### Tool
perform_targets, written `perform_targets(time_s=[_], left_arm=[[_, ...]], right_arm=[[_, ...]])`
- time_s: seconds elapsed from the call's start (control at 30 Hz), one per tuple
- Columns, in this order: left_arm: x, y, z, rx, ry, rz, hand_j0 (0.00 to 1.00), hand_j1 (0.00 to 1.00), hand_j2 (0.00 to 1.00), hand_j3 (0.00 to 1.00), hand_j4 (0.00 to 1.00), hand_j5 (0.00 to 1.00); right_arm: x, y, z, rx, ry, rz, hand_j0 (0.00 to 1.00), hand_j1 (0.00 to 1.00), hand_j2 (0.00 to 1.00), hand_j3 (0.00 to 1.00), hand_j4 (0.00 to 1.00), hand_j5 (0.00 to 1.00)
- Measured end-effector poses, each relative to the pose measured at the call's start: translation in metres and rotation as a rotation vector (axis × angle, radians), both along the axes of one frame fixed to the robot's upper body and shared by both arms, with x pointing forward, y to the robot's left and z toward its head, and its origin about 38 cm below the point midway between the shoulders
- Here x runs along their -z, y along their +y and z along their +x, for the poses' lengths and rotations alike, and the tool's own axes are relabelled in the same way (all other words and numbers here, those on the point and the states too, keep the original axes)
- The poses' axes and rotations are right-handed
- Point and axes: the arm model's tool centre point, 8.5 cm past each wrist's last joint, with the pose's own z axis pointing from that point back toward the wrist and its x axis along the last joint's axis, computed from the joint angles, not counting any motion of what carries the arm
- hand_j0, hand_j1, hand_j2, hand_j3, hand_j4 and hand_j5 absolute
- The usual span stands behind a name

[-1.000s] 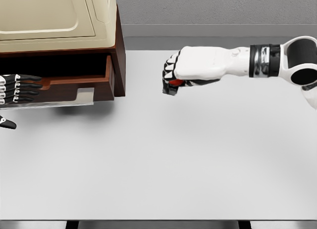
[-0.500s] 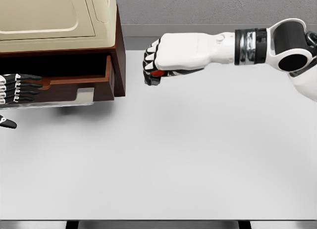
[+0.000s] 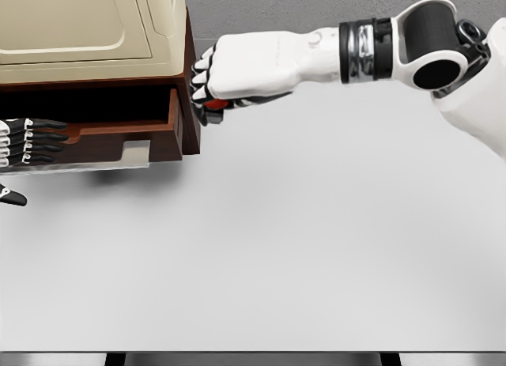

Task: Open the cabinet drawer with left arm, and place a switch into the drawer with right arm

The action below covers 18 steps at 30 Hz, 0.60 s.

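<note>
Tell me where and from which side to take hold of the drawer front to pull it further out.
Grip the drawer by its front panel's top edge, left of the notch, coming from the front. The panel faces the robot, and the left hand sits there with fingers laid along it. Avoid the right end: the right hand, shut on the switch, is beside that corner.

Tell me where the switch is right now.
In the head view the switch is in the right hand, upper middle, just right of the cabinet side and above the table, not yet in the open drawer.
</note>
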Motion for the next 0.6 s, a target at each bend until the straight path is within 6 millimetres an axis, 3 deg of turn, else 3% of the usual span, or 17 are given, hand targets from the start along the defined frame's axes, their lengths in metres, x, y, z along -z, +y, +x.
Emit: perform_targets(time_s=[0.6], left_arm=[[0.001, -0.002, 0.001, 0.004, 0.000, -0.005, 1.00, 1.00, 1.00, 1.00, 1.00, 1.00]], right_arm=[[-0.015, 0.047, 0.018, -0.021, 0.010, 0.008, 0.47, 0.47, 0.47, 0.47, 0.47, 0.47]])
